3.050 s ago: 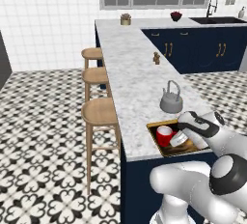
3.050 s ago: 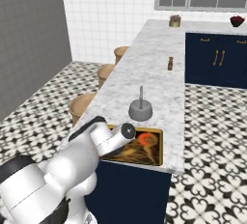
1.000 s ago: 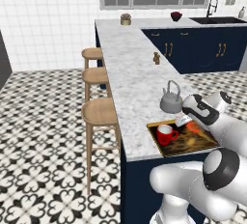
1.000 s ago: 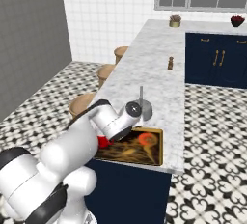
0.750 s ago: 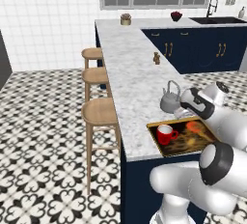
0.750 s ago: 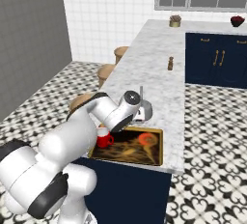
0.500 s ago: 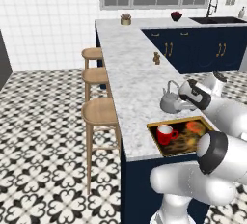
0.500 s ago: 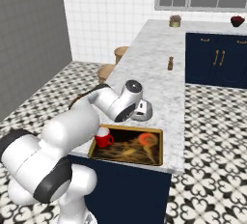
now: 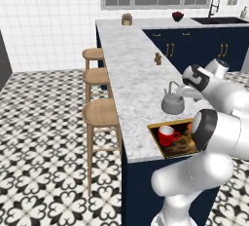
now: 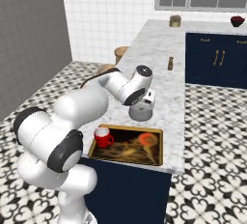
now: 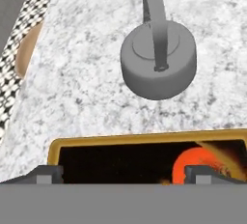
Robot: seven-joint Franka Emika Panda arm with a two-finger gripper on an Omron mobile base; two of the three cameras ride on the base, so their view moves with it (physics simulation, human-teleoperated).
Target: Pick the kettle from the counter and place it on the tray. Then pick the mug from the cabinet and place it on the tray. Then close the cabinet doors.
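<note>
A glossy white robot arm [image 10: 72,107] built of rounded, bulging tube-like segments, joined by dark grey to black ring bands and round black caps at the joints. Its body rises from a narrower white column at the base, and the shell is smooth and plain. The gripper [image 11: 123,172] ends in two small, blocky dark grey finger tips
</note>
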